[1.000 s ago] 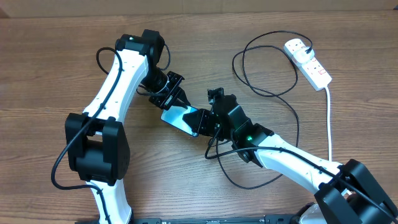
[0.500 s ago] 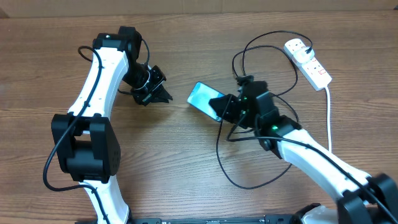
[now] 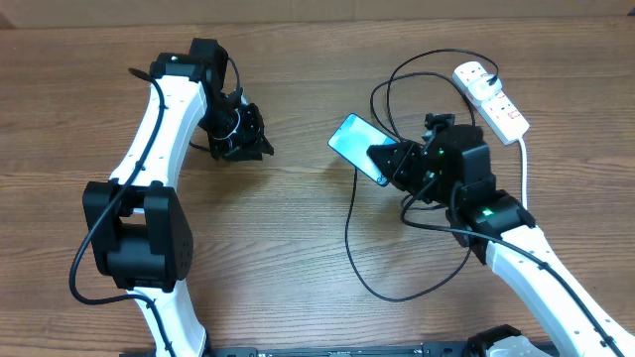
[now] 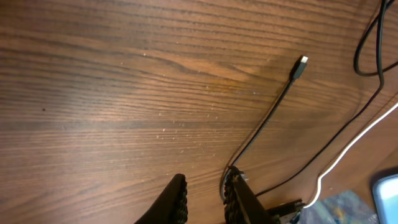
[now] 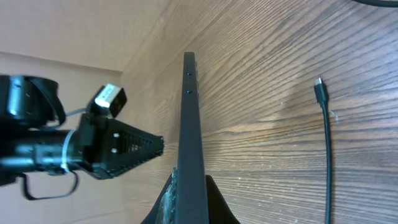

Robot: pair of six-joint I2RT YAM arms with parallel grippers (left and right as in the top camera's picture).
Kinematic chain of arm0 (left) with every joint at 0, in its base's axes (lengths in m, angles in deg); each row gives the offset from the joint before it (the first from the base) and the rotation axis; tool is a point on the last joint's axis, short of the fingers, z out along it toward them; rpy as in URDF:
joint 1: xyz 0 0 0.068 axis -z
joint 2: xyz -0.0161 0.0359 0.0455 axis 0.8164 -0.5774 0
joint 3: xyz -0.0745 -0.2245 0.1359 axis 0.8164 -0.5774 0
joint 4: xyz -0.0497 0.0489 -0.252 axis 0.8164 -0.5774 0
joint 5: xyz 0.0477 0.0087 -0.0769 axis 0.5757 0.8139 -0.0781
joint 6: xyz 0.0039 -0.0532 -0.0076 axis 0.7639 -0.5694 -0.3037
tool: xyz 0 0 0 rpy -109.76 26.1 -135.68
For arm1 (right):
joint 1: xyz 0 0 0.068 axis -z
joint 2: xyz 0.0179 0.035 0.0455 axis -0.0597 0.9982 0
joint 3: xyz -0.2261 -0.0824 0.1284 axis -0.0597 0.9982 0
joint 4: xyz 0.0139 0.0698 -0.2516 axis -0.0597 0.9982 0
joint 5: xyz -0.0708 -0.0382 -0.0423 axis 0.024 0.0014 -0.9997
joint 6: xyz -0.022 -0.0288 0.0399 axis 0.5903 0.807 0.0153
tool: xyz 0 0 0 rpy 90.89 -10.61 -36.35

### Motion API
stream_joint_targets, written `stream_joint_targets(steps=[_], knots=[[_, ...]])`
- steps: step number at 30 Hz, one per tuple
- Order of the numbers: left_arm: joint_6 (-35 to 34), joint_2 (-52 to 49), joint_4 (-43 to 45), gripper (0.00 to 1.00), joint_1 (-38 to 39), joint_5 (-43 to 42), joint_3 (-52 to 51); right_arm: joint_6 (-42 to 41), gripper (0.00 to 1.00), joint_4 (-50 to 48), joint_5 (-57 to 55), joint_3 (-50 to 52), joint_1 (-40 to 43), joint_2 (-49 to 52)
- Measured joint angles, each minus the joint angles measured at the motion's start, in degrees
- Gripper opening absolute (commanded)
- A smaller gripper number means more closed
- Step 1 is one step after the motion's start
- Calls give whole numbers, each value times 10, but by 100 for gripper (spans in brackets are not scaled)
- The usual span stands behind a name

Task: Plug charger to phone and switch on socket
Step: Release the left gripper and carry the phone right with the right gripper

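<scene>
Right arm reaches in high above the bench (image 3: 298, 258), elbow bent, wrist pointing up and left. The right gripper (image 3: 390, 162) has its jaws pinching the phone (image 3: 357, 147) by its near end, lit screen facing up; from the right wrist camera the phone (image 5: 191, 124) shows edge-on. Just beside the phone, on its near side, the charger (image 3: 349, 233) loops loose over the wood, and its connector tip (image 5: 319, 84) lies bare, apart from the phone. Beyond the phone, to the far right, sits the socket (image 3: 493, 99). Well to the phone's left, the left arm stands folded, and the left gripper (image 3: 250, 147) tilts downward, jaws only slightly spread, nothing between them.
</scene>
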Motion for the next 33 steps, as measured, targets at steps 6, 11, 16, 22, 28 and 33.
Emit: stream_joint_targets(steps=[6,11,16,22,28,33], knots=[[7,0,25,77,26,1,0,-34,4,2,76,0,57,0],[5,0,46,85,45,-15,0,-46,4,1,101,0,75,0],[-50,0,70,89,46,-55,0,-72,4,-2,113,0,100,0],[-102,0,86,89,51,-65,0,-81,4,0,142,0,125,0],[-115,0,92,89,52,-70,0,-60,4,14,151,0,127,-3],[-115,0,93,90,52,-71,0,-37,4,56,108,0,127,-52]])
